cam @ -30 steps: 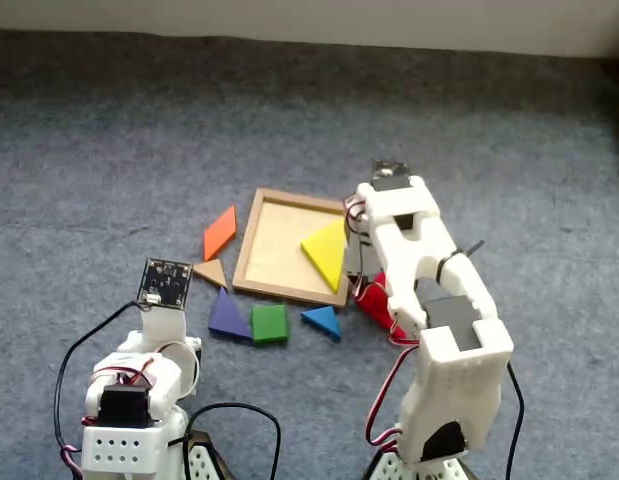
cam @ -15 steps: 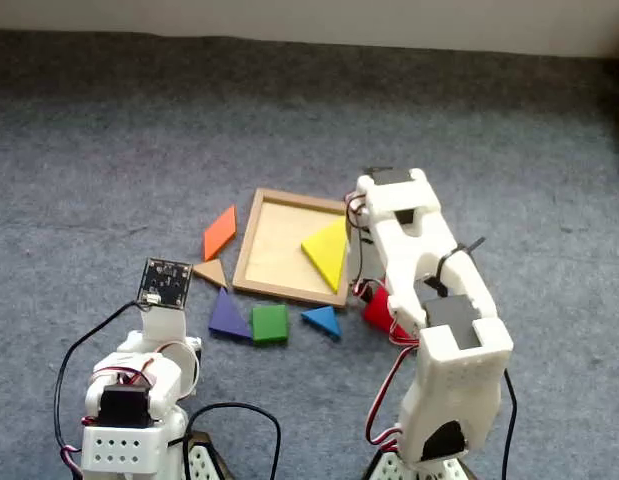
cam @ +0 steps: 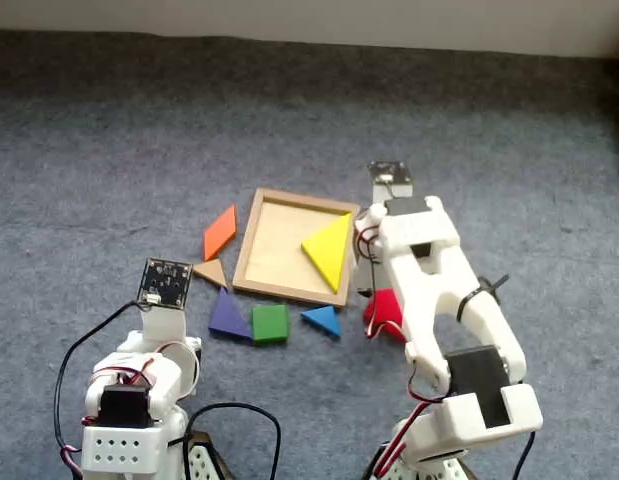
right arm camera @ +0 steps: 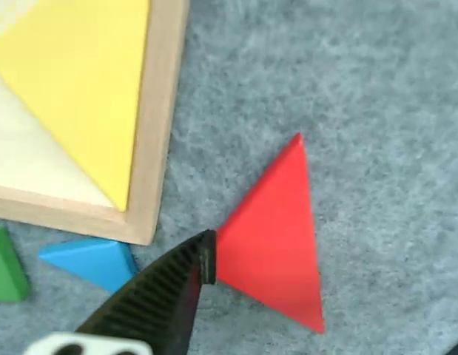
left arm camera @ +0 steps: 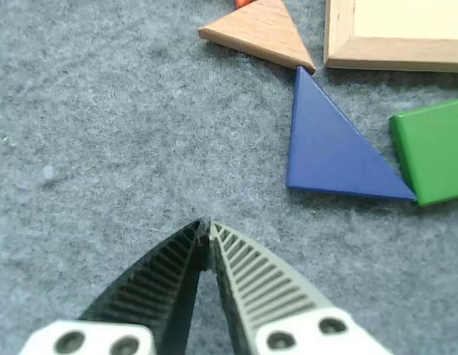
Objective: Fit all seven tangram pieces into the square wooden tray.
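The square wooden tray [cam: 251,245] holds one yellow triangle [cam: 327,250]. Outside it lie an orange parallelogram [cam: 219,232], a tan triangle [cam: 211,272], a dark blue triangle [cam: 227,315], a green square [cam: 270,323], a small light blue triangle [cam: 322,319] and a red triangle [cam: 385,313]. My right gripper [cam: 373,302] hangs open over the red triangle [right arm camera: 277,237], its black finger [right arm camera: 177,288] touching that piece's edge. My left gripper [left arm camera: 207,231] is shut and empty above bare carpet, short of the dark blue triangle [left arm camera: 328,151] and tan triangle [left arm camera: 262,33].
Everything lies on grey carpet. The tray rim [right arm camera: 158,148] runs close beside the red triangle, with the light blue triangle [right arm camera: 92,259] near its corner. The left arm's base [cam: 129,410] sits at the near left. Open carpet stretches behind and to the right of the tray.
My right arm has swung to the right and drawn back a little, so more of the red triangle shows. The left arm and the other pieces have stayed put.
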